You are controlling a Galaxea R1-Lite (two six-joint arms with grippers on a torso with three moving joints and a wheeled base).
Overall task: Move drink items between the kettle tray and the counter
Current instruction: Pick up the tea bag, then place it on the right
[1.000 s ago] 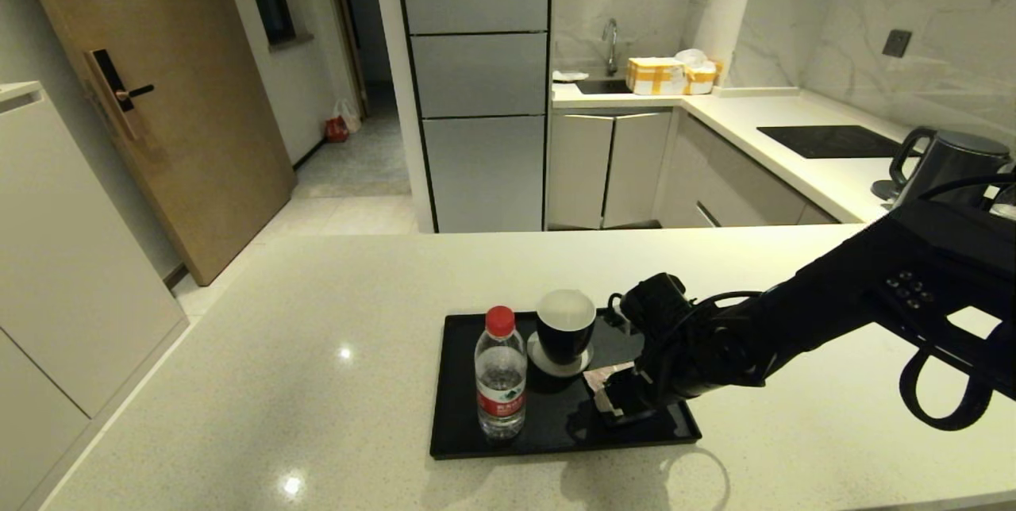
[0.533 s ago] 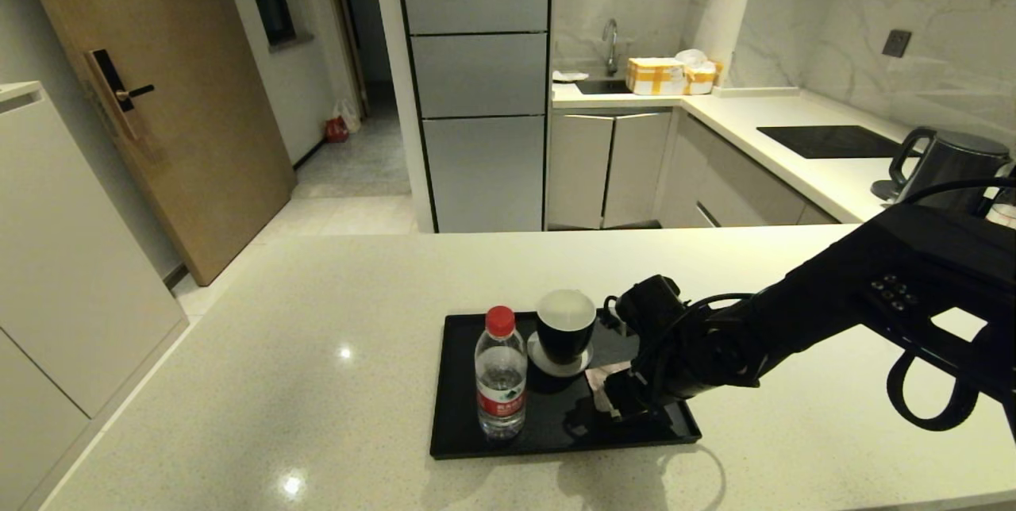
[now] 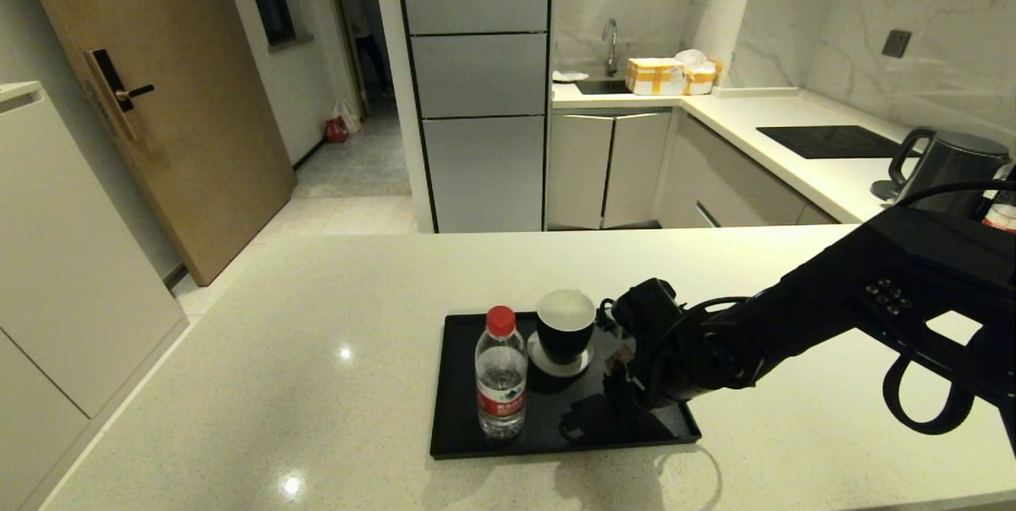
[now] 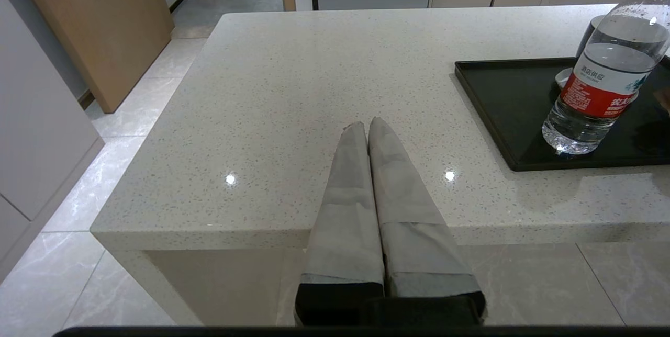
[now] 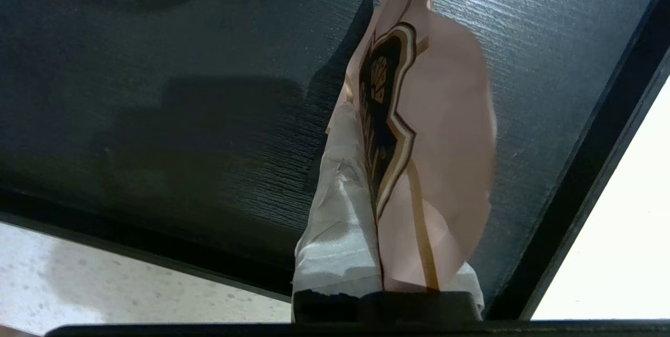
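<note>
R gripper (image 5: 366,117) over the kettle tray (image 3: 460,384), fingers (image 5: 340,211) pinching the tea sachet (image 5: 434,169) edge-on w/ tray floor just beyond it. Water bottle (image 3: 501,374) upright on tray, well to gripper's left, past black cup (image 3: 564,327). L gripper (image 4: 366,126) pressed together, empty, above counter (image 4: 293,80), bottle off to its right.

The right arm reaches in from the right edge of the head view toward lower centre, its right gripper (image 3: 615,384) angled downward, jaws clamped together. The left gripper (image 4: 368,126) hangs parked, jaws pressed together.
</note>
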